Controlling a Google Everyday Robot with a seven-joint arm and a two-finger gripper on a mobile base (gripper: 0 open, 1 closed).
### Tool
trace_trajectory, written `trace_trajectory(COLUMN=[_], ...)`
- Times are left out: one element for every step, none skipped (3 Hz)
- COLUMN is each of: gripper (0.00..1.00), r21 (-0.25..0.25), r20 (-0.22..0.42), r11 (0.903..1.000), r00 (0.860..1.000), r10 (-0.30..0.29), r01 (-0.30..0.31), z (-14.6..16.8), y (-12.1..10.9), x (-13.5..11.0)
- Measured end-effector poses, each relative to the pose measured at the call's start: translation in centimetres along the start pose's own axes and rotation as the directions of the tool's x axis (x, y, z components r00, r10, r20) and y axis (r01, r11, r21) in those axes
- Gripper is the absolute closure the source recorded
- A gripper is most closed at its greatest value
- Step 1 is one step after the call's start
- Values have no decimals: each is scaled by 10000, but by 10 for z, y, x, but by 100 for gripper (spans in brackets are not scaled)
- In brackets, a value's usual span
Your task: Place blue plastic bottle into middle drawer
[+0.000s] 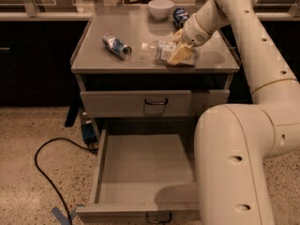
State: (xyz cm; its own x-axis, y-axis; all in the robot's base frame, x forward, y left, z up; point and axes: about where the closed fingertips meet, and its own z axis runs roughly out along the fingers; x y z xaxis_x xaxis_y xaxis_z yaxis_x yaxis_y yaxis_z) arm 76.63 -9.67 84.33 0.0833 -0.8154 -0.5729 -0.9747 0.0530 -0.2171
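Camera view: end effector (179, 50) straddles the lying blue plastic bottle's (158, 49) right end, grip state unclear.

White bowl (161, 8) and rear can (179, 17) sit on the cabinet top (93, 57) — behind the claw (180, 55) — tipped can (117, 46) lies left.

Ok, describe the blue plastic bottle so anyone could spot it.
On the grey cabinet top, right of centre, the blue plastic bottle lies sideways, the tool at its base. Unlike the can beside it, it is clear and white-capped.
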Motion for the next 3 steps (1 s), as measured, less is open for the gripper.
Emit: trace_trajectory(gripper=[100,100,100], r21=[121,1248,585], r20=[495,1431,1381], r11=[9981,9888,9958], r00=[9969,9847,9874], r10=[-606,-994,-776], r01=[600,817,701], z=[-1,-15,16], y=[10,47,69], x=[-17,-22,-13])
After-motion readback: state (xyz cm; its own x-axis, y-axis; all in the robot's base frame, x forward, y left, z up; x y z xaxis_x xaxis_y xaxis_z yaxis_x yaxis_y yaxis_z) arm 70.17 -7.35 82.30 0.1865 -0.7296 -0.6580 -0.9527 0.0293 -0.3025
